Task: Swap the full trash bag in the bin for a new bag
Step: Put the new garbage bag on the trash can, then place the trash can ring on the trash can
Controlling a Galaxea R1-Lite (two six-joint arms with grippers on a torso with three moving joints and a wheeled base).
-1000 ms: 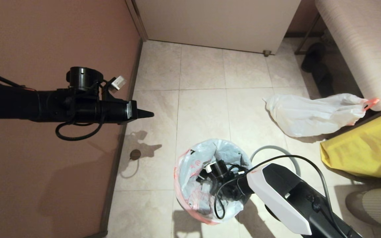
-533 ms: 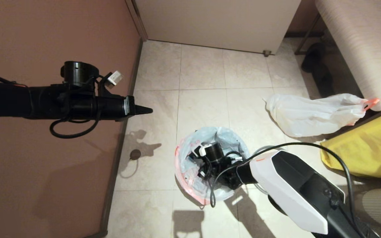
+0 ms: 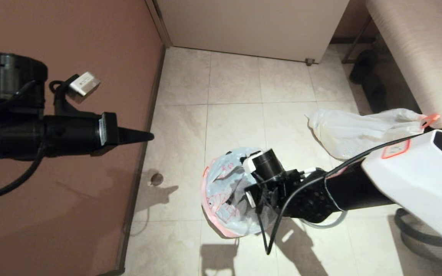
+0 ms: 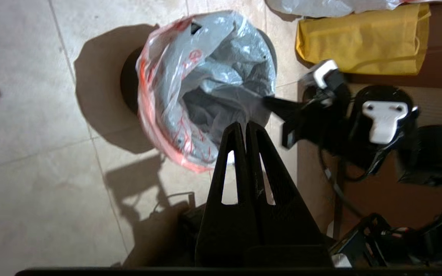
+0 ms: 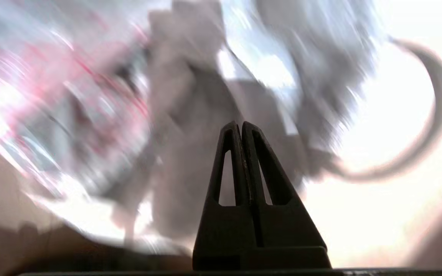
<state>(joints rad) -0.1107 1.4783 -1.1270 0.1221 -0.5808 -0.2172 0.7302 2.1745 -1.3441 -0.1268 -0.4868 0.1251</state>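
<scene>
Done: bulging plain white plastic trash bag [image 3: 363, 132] lies on the floor, well away from both jaws.
Bin: small black plastic wastebasket [image 4: 129, 86] wears the orange-printed translucent new bag [image 3: 225, 191].
Right gripper [image 3: 257, 191]: jaws closed, empty, at the bag's mouth.
Left gripper [image 3: 138, 135]: closed, empty, well apart.
Left: settle the liner, refit the thin grey hoop [image 3: 326, 225].

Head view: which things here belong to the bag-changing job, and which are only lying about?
Job:
- round black plastic bin
- thin white bag with orange-red print, lining the bin
- bulging plain white plastic bag with orange tab, on the floor
- thin grey hoop
- right tool

Lying about:
- big yellow bag
</scene>
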